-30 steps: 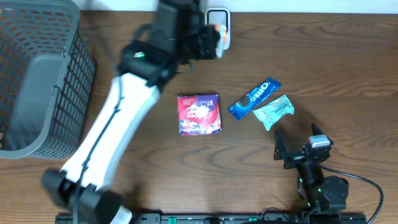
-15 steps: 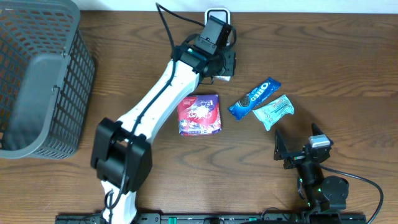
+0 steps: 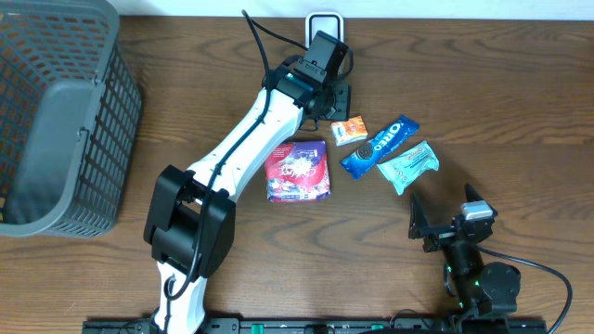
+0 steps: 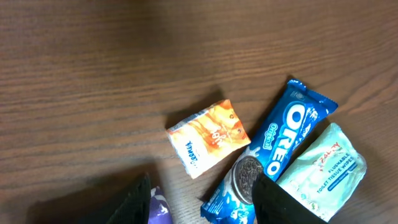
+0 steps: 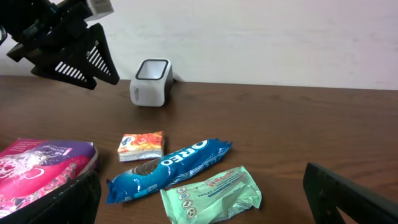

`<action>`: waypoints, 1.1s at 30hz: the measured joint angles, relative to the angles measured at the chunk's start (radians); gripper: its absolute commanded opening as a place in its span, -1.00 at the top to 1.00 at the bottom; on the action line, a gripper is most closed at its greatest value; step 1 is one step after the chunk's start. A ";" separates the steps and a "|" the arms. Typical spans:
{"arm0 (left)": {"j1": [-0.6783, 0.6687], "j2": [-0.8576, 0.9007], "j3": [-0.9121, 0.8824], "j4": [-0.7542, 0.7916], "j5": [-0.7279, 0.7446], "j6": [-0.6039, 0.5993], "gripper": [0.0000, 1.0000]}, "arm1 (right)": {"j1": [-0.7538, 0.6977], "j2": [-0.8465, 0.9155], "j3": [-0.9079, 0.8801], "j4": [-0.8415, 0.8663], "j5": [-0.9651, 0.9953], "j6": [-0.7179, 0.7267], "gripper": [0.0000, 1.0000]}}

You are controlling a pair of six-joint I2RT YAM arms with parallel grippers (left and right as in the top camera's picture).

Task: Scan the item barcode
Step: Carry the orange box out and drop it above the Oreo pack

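A small orange snack packet (image 3: 349, 130) lies flat on the table, just left of the blue Oreo pack (image 3: 380, 147). My left gripper (image 3: 336, 100) hovers above and slightly behind it, open, with nothing between its fingers. In the left wrist view the orange packet (image 4: 208, 138) lies ahead of the left gripper (image 4: 205, 208), apart from both fingertips (image 4: 134, 202). The white barcode scanner (image 3: 324, 23) stands at the table's far edge, behind the left arm. My right gripper (image 3: 441, 227) rests open near the front edge, holding nothing.
A green wipes pack (image 3: 408, 167) lies right of the Oreo pack. A red and purple snack bag (image 3: 297, 171) sits left of them. A grey mesh basket (image 3: 56, 111) stands at the far left. The left arm stretches diagonally across the table's middle.
My left arm swung from the scanner toward the packs. Its gripper opened and let go of the orange packet, which now lies on the table. The right arm has not moved.
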 measured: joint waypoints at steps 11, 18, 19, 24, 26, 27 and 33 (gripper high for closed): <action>0.062 -0.265 -0.001 -0.092 0.000 -0.002 -0.65 | 0.000 0.000 0.000 0.000 0.000 0.000 -0.99; 0.223 -0.521 -0.001 -0.247 -0.038 0.000 -0.96 | 0.000 0.000 0.000 0.000 0.000 0.000 -0.99; 0.250 -0.545 -0.001 -0.278 -0.046 0.000 -0.96 | 0.000 0.000 0.000 0.000 0.000 0.000 -0.99; 0.338 -0.587 -0.001 -0.447 -0.058 0.000 -0.96 | 0.000 0.000 0.000 0.000 0.000 0.000 -0.99; 0.361 -0.587 -0.001 -0.491 -0.059 0.000 -0.96 | 0.000 0.000 0.000 0.000 0.000 0.000 -0.99; 0.372 -0.586 -0.001 -0.509 -0.062 0.000 -0.96 | 0.000 0.000 0.000 0.000 0.000 0.000 -0.98; 0.383 -0.586 -0.001 -0.617 -0.069 0.000 -0.96 | 0.000 0.000 0.000 0.000 0.000 0.000 -0.99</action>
